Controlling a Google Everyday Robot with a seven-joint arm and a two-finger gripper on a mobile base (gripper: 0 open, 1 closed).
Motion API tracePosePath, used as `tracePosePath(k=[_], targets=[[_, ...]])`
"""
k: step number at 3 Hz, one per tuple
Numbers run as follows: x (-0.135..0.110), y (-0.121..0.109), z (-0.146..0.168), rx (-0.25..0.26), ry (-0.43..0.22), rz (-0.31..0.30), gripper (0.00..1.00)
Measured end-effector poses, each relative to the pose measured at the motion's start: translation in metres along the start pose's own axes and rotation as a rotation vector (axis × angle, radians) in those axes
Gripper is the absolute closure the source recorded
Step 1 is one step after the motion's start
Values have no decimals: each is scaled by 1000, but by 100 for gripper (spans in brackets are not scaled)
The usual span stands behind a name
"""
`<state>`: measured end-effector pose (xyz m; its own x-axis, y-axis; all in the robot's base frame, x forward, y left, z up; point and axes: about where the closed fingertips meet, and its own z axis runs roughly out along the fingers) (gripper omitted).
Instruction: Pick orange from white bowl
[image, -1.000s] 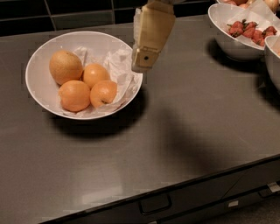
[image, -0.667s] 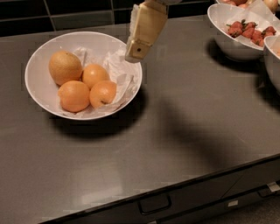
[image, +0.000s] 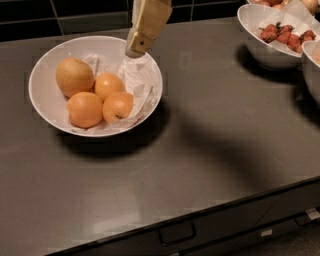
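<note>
**A:** Camera view check: where was the end effector (image: 136, 48)?

**B:** Top of frame. Tan, blocky, tilted. It hung over the far rim of the wide, shallow, glossy white bowl (image: 46, 106). Its tip was above the crumpled white paper lining (image: 139, 82), right of the fruit and apart from all of it.

**A:** Apart or together?

**B:** Couldn't tell. From that angle it read as one tan block.

**A:** Target?

**B:** The large dull tan-yellow orange with rough speckled skin (image: 74, 76) sat in the white bowl on the far-left side, on the paper. It was well apart from the end effector.

**A:** Neighbours?

**B:** Three smaller, brighter, smooth oranges were in the same bowl. One (image: 109, 85) was just right of the target, and the two looked to be touching. One (image: 84, 109) was in front of the target, against it. The third (image: 118, 106) was front-right, tight against the other two small ones. All four were bunched in the left and middle of the bowl, with bare paper on the right.

**A:** Rest of the scene?

**B:** The bowl sat on a dark grey matte surface (image: 210, 165), on its left half. A second white bowl (image: 257, 47) holding red strawberries (image: 285, 35) was at the far right, well apart. A pale bowl (image: 311, 70), cut off by the right edge, was just in front of that one. A black tiled wall (image: 75, 15) ran behind. Below the surface's front edge was a dark drawer front with a recessed handle (image: 176, 233).
</note>
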<state>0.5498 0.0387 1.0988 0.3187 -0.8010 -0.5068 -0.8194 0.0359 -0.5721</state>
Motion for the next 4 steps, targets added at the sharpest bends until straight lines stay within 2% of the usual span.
tracePosePath(k=[1, 3, 4], targets=[[-3, 6, 8, 9, -18, 24, 0], [11, 51, 130, -117, -141, 135, 0], [11, 51, 130, -117, -141, 135, 0]])
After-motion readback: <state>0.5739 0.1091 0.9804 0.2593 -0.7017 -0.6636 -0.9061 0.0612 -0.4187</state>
